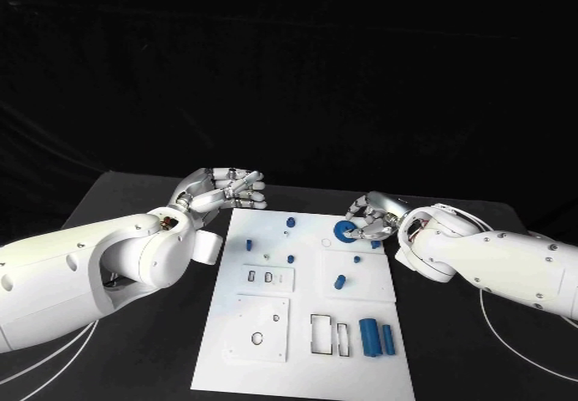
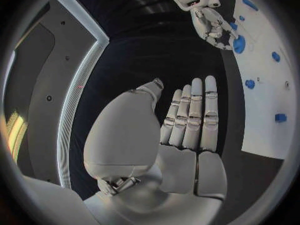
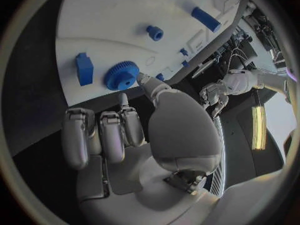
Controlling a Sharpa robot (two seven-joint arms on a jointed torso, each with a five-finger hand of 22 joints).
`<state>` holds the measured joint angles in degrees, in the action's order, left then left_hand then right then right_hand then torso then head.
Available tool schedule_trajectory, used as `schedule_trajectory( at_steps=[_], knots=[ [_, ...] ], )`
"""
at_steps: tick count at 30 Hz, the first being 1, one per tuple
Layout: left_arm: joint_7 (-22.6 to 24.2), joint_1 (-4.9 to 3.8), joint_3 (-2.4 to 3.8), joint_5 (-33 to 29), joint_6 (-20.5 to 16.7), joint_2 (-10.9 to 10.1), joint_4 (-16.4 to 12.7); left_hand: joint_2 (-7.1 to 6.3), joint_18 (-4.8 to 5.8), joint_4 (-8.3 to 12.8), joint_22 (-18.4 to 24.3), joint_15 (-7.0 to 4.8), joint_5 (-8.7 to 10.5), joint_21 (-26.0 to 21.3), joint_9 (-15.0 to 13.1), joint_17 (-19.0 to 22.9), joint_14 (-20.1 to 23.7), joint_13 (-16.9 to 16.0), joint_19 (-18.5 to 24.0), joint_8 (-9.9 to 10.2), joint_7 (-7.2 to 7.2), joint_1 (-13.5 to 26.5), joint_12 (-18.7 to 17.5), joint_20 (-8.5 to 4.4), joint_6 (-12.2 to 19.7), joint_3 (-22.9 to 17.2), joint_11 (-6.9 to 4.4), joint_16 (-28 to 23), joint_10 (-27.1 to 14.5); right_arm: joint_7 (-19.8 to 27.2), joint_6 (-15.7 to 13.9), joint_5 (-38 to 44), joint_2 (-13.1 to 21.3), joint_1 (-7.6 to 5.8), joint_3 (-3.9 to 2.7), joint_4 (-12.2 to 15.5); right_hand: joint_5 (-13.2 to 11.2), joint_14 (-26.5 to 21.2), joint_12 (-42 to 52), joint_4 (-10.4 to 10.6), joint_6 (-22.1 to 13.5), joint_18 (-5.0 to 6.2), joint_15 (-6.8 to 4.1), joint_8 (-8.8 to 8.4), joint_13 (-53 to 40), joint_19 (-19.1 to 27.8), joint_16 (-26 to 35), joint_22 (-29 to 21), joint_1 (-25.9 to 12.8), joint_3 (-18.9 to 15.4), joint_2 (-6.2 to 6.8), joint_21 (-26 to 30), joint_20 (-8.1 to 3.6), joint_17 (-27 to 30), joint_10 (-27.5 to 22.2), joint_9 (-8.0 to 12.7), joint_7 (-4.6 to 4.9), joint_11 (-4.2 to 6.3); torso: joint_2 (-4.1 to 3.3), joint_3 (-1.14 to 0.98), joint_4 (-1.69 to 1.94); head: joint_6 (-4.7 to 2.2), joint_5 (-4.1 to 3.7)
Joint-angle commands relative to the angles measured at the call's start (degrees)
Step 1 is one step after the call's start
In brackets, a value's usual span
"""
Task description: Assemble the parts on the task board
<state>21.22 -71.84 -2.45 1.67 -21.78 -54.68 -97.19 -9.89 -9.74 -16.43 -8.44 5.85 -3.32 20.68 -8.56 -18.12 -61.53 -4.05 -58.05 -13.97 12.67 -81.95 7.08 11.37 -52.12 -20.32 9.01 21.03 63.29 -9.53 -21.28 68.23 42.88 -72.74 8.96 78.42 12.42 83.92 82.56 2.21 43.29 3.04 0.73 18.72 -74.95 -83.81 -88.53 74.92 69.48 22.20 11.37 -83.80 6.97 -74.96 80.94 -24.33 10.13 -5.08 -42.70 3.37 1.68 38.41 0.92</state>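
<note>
The white task board (image 1: 301, 322) lies in the middle of the black table. A blue gear (image 1: 346, 231) lies flat near its far right corner. My right hand (image 1: 373, 217) hovers right at the gear; in the right wrist view its thumb tip (image 3: 145, 80) touches the rim of the gear (image 3: 122, 75) while the other fingers (image 3: 100, 135) curl inward, holding nothing. My left hand (image 1: 224, 192) is raised beyond the board's far left corner, fingers (image 2: 194, 110) straight and holding nothing. Two blue cylinders (image 1: 377, 337) lie side by side near the board's front right.
Small blue pegs stand about the board: an oval one (image 1: 291, 222) at the far middle, one (image 1: 250, 246) at the left, one (image 1: 340, 281) at centre. A blue block (image 3: 84, 68) sits beside the gear. Rectangular slots (image 1: 325, 334) and a round hole (image 1: 258, 337) mark the front.
</note>
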Motion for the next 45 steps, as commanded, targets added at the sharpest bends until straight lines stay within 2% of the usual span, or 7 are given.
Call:
schedule_trajectory(
  at_steps=[1, 6, 8, 19, 32, 45],
  knots=[
    [0.58, -0.03, 0.04, -0.2, 1.21, 0.07, -0.09, 0.15, -0.65, 0.12, 0.09, -0.01, 0.26, 0.15, 0.09, -0.06, 0.4, 0.01, 0.38, 0.22, 0.03, 0.52, -0.28, 0.2, 0.28, 0.22, 0.01, 0.32, -0.26, -0.86, -0.38, 1.8, -0.17, 0.06, 0.0, -0.37, 0.01, 5.0, -0.07, -0.14, -0.4, -0.82, 0.39, -0.03, -3.3, -0.34, -0.24, 6.87, 0.59, -0.22, -0.04, -0.33, 0.14, -9.51, -0.22, 0.07, 0.09, -0.29, 0.06, -0.02, -0.03, 0.15, -0.03],
    [0.5, -0.03, 0.04, -0.2, 1.24, 0.04, -0.04, 0.15, -0.65, 0.12, 0.09, -0.01, 0.26, 0.15, 0.09, -0.06, 0.4, 0.01, 0.38, 0.22, 0.03, 0.52, -0.28, 0.2, 0.28, 0.22, 0.01, 0.32, -0.26, -1.06, -0.07, 1.99, -0.33, 0.07, 0.0, -0.78, -0.13, 5.01, -0.08, -0.34, -0.51, -0.85, 0.48, 0.03, -3.3, -0.42, -0.28, 7.02, 1.05, 0.05, -0.27, -0.42, 0.23, -9.64, -0.33, 0.05, 0.16, -0.36, 0.14, -0.03, -0.02, 0.21, -0.09],
    [0.46, -0.03, 0.04, -0.19, 1.29, 0.04, -0.03, 0.15, -0.65, 0.12, 0.09, -0.01, 0.26, 0.15, 0.09, -0.06, 0.4, 0.01, 0.38, 0.22, 0.03, 0.52, -0.28, 0.2, 0.28, 0.22, 0.01, 0.32, -0.26, -1.11, 0.19, 2.15, -0.43, 0.09, 0.0, -0.92, -0.16, 5.03, -0.09, -0.49, -0.55, -0.87, 0.51, 0.08, -3.28, -0.47, -0.31, 7.12, 1.32, 0.22, -0.38, -0.48, 0.27, -9.75, -0.4, 0.04, 0.2, -0.39, 0.15, -0.03, -0.01, -0.06, -0.38],
    [0.36, -0.03, 0.04, -0.19, 1.52, 0.13, 0.13, 0.17, -0.66, 0.19, 0.09, -0.02, 0.27, 0.18, 0.08, -0.24, 0.45, -0.02, 0.41, 0.2, 0.04, 0.35, -0.32, 0.21, 0.3, 0.2, 0.01, 0.41, -0.24, -1.03, 1.06, 2.38, -1.22, 1.2, 0.05, -1.55, -0.19, 5.02, -0.01, -0.71, -0.41, -0.86, 0.55, 0.24, -3.4, -0.43, -0.32, 7.11, 1.68, 0.48, -0.51, -0.46, 0.33, -9.76, -0.37, -0.01, 0.21, -0.42, 0.06, -0.11, 0.06, 0.04, 0.13],
    [0.26, -0.02, 0.04, -0.19, 1.52, 0.13, 0.38, 0.17, -0.66, 0.19, 0.09, -0.02, 0.27, 0.18, 0.08, -0.24, 0.45, -0.02, 0.41, 0.2, 0.04, 0.35, -0.32, 0.21, 0.3, 0.2, 0.01, 0.41, -0.24, -0.91, 0.48, 2.89, -1.34, 1.67, 0.06, -1.43, -0.13, 5.03, 0.25, -0.78, 0.16, -0.87, 0.56, 0.65, -3.76, -0.47, -0.36, 7.21, 1.79, 0.76, -0.73, -0.51, 0.38, -9.88, -0.1, -0.13, 0.16, -0.39, 0.13, -0.04, -0.07, 0.15, 0.4],
    [0.06, -0.02, 0.04, -0.19, 1.54, 0.18, 0.45, 0.22, -0.67, 0.15, 0.1, 0.0, 0.27, 0.21, 0.09, -0.39, 0.51, -0.04, 0.44, 0.19, 0.07, 0.35, -0.36, 0.23, 0.33, 0.23, 0.03, 0.46, -0.26, -1.69, -0.42, 4.8, -1.55, 1.7, 0.06, -1.15, -0.18, 5.05, 0.44, -0.64, 0.58, -0.95, 0.54, 0.94, -4.03, -0.67, -0.4, 7.53, 1.44, 0.75, -0.65, -0.72, 0.38, -10.02, 0.11, -0.19, 0.07, -0.34, 0.1, -0.03, 0.03, 0.16, 0.04]
  ],
)
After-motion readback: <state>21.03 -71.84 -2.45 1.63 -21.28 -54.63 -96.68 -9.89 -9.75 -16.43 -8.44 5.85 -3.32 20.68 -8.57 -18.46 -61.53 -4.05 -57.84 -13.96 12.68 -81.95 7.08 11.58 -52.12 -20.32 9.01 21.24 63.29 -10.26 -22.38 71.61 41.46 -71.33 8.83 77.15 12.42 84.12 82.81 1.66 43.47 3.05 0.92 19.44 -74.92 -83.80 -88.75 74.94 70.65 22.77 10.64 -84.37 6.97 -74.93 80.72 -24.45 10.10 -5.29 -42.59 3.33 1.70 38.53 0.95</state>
